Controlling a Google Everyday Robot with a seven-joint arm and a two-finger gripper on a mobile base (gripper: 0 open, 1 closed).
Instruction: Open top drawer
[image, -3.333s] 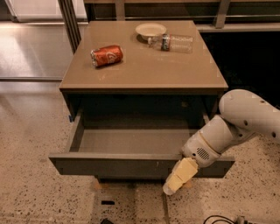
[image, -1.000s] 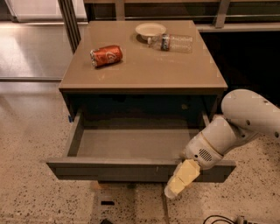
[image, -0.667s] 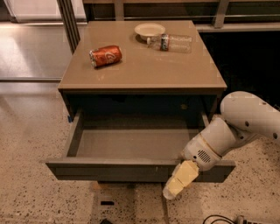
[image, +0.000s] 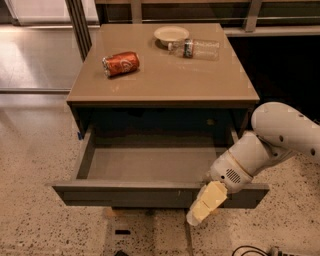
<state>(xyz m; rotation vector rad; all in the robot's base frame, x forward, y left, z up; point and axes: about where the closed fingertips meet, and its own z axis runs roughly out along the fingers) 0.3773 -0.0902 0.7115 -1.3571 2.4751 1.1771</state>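
The top drawer (image: 150, 165) of the low cabinet stands pulled well out, showing its shallow grey tray, which holds nothing I can see. Its dark front panel (image: 130, 194) faces me at the bottom of the view. My gripper (image: 204, 204) hangs over the right part of that front panel, its pale yellowish fingers (image: 207, 200) pointing down and left in front of the panel. The white arm (image: 280, 135) reaches in from the right.
The cabinet's tan top (image: 165, 75) carries a red can (image: 120, 63) lying on its side, a white bowl (image: 171, 34) and a clear plastic bottle (image: 196, 48) lying down. A railing runs behind. Speckled floor (image: 35, 215) lies in front and to the left.
The drawer has come out a little further since the oldest frame. The gripper and arm have stayed at the drawer's right front, shifting only slightly.
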